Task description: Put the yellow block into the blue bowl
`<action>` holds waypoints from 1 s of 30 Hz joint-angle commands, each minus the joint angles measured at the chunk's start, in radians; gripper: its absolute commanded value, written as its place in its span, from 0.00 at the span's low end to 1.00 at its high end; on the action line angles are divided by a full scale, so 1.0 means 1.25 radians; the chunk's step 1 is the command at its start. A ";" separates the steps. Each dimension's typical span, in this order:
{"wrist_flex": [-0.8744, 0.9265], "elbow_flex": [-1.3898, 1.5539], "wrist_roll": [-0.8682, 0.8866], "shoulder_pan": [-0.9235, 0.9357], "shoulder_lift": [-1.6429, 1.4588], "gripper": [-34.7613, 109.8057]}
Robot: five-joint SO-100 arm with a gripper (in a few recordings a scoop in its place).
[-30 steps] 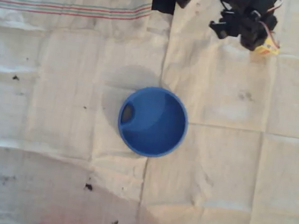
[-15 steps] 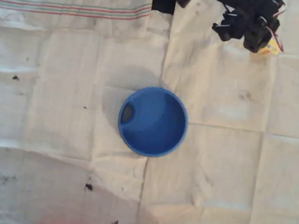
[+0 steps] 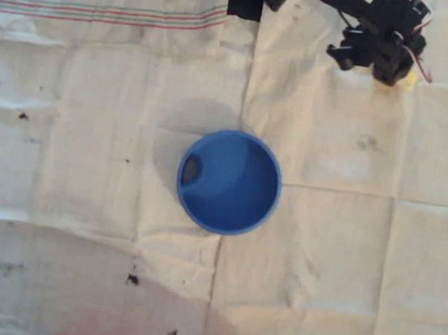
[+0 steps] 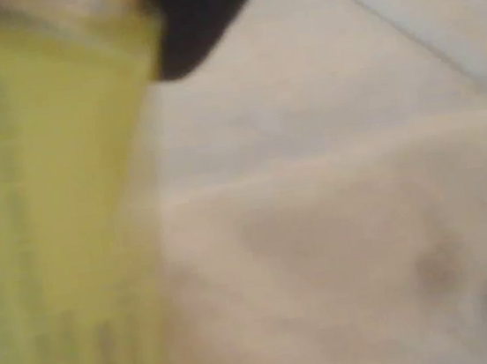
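overhead view: arm reaches in from top edge, hand at upper right over the cloth-covered counter. yellow block peeks out beside it; grip state unclear. blue bowl mid-frame, well apart, without the block.

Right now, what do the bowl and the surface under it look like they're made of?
The bowl looks like smooth blue plastic: even colour, a clean moulded rim, a soft sheen inside. The surface looks like off-white woven cloth: creases, fold lines, stains and thin coloured stripes near the top left of the overhead view.
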State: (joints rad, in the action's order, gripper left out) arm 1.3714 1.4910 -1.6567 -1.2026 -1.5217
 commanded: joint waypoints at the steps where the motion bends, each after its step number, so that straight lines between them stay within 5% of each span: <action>1: -0.013 -0.012 0.032 -0.005 -0.016 0.24; 14: -0.007 -0.117 0.290 0.017 -0.206 0.24; 30: -0.010 -0.193 0.314 0.401 -0.217 0.24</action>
State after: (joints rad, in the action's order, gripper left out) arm 1.3637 1.3484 -1.2701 -0.7839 -1.6997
